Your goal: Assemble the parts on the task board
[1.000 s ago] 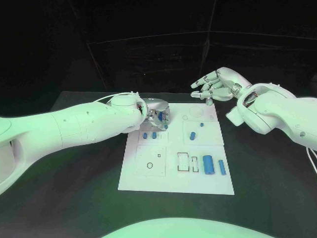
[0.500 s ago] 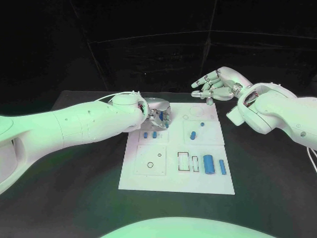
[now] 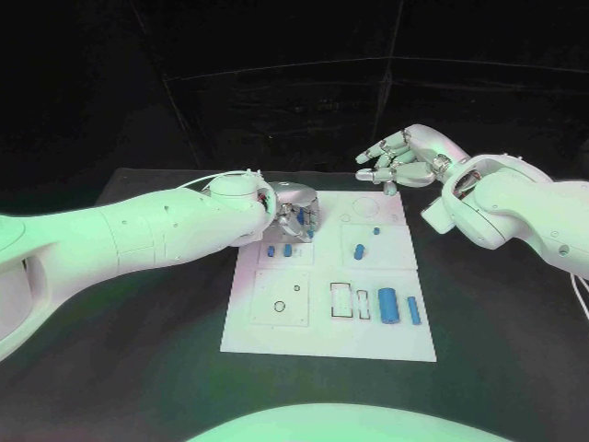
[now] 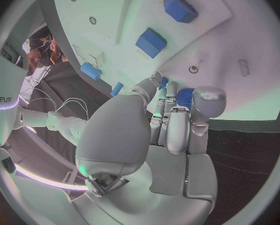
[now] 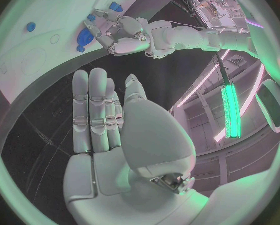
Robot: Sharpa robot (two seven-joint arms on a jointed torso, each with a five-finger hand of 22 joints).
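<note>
Mid-placement: left hand pinching a blue part above centre over the board, right hand open; needs lowering into a slot.

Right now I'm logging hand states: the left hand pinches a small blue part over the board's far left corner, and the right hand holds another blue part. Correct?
Not quite. The right hand holds nothing; the right wrist view shows its fingers straight and empty. The left hand does pinch a small blue part over the task board.

head overhead, wrists close; task board shared
</note>
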